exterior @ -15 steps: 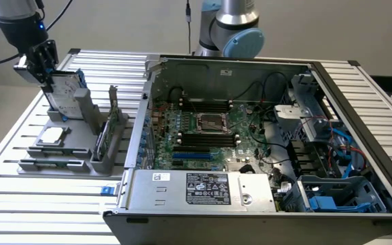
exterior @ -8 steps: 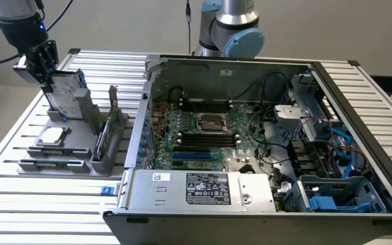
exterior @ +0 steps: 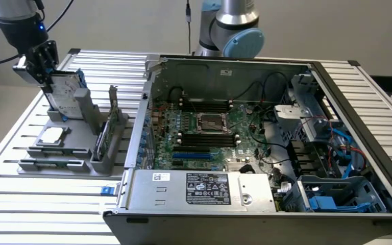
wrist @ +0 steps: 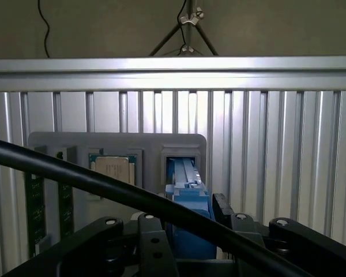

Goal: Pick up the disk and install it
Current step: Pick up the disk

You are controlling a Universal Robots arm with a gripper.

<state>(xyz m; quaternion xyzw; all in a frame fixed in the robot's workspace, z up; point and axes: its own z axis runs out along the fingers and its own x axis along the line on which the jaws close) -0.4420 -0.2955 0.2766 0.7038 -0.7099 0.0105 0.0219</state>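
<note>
Standing by the counter [exterior: 19, 204], I judged the job to be at its very beginning: the disk [exterior: 67, 92] stood on edge at the far end of the grey holder [exterior: 59, 166], at the exterior view's left, well apart from the open computer case [exterior: 230, 71] where it was meant to go. The arm [exterior: 16, 23] hung over it, and the jaws were clenched on its upper edge. From the wrist, the disk's blue rail [wrist: 184, 173] ran up out of its slot and sat squeezed between them, with a black cable [wrist: 75, 173] slung across in front. Whether its lower edge was clear of the slot I could not tell; it looked seated, or very nearly so. By my reckoning the grasp was made, while the lift, the carry across and the fitting into the case were all undone. Counting up, there was one disk and one square silver chip [exterior: 53, 134] lying flat in the holder just beside the disk's slot. One green card [exterior: 104, 133] stood upright along the holder's side nearer the case, and two narrow green strips [wrist: 34, 210] lay in the holder beyond the chip, seen from the wrist. There was one holder, one case, two arms and one counter.
</note>
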